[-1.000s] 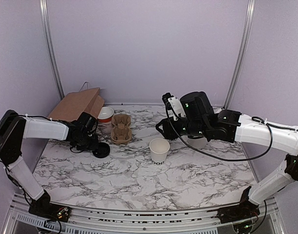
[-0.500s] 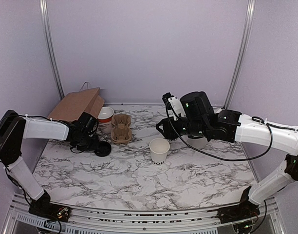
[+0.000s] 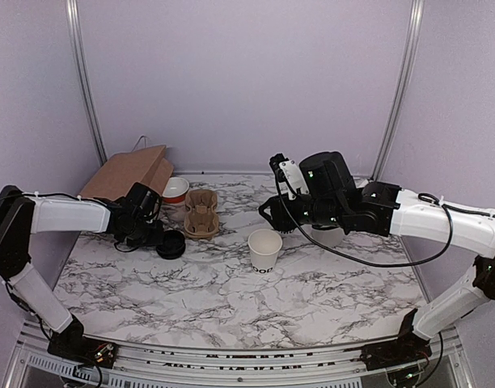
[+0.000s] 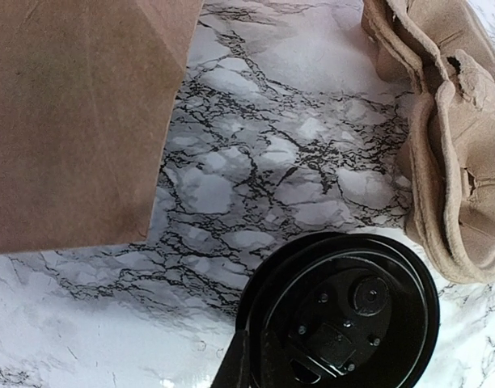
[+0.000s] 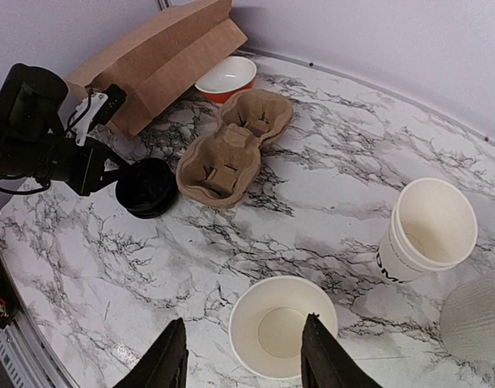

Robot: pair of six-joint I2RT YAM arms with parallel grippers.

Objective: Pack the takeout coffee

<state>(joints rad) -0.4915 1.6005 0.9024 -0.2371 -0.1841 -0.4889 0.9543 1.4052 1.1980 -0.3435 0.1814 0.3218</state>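
Black lid gripped on the left, cup standing under the right arm.

The left jaws pinch the rim of the round black plastic lid (image 3: 171,244) (image 4: 344,311), low over the marble desk (image 3: 231,299) and just beside the brown pulp cup carrier (image 3: 200,214), near the brown paper bag (image 3: 130,174). The small white paper cup with black lettering (image 3: 264,250) (image 5: 284,327) stands upright mid-desk, well apart from the lid. The right jaws hang part open over it.
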